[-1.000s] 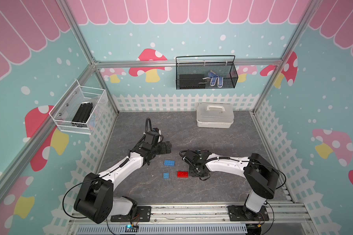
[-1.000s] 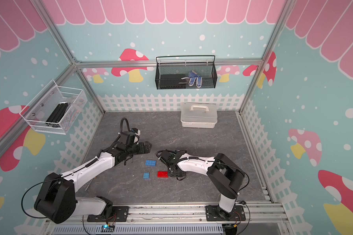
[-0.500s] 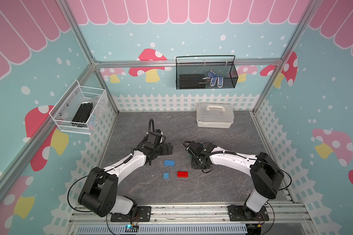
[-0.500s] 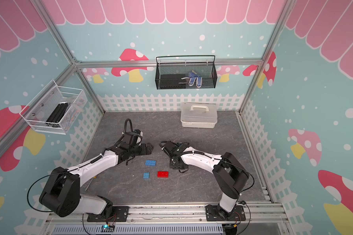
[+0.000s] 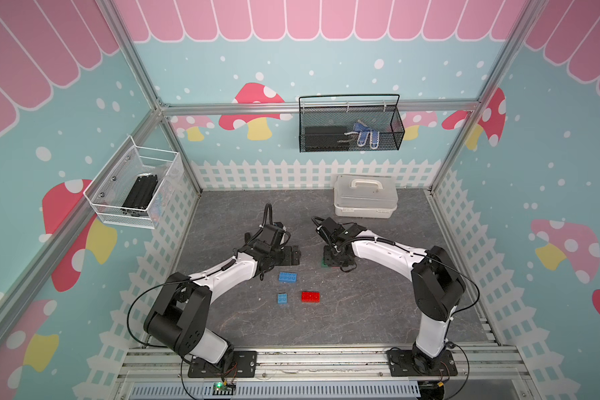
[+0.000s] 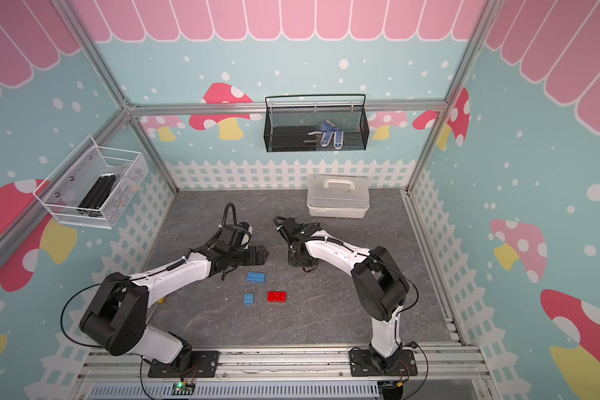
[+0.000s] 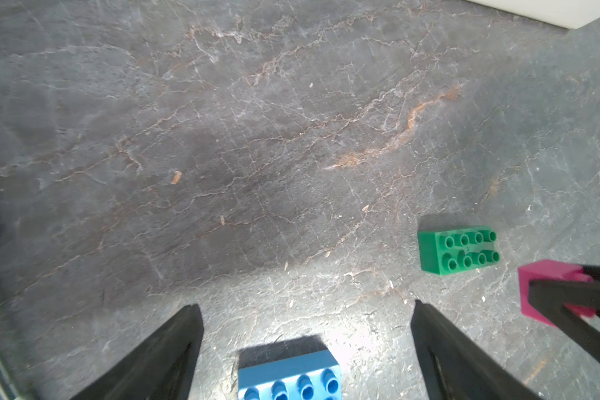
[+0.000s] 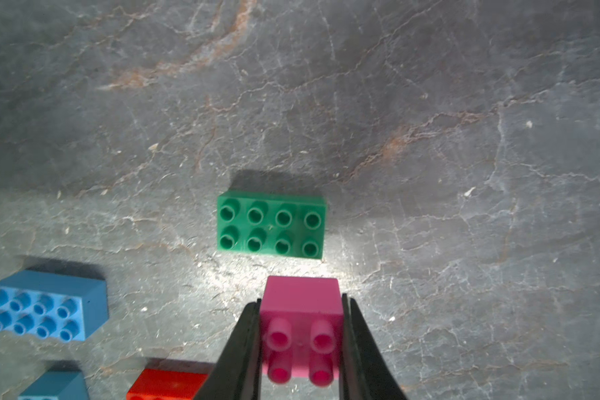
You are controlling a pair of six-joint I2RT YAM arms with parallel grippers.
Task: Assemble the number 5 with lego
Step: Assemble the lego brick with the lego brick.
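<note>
I can't read any words, numbers or signs anywhere. The green brick (image 8: 271, 225), the pink brick (image 8: 302, 298), the white box (image 5: 365, 200) and the black basket (image 5: 390, 121) show no writing.

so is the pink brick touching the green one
Apart. The right wrist view shows a strip of bare table between the pink brick, clamped in the right gripper, and the green brick.
</note>
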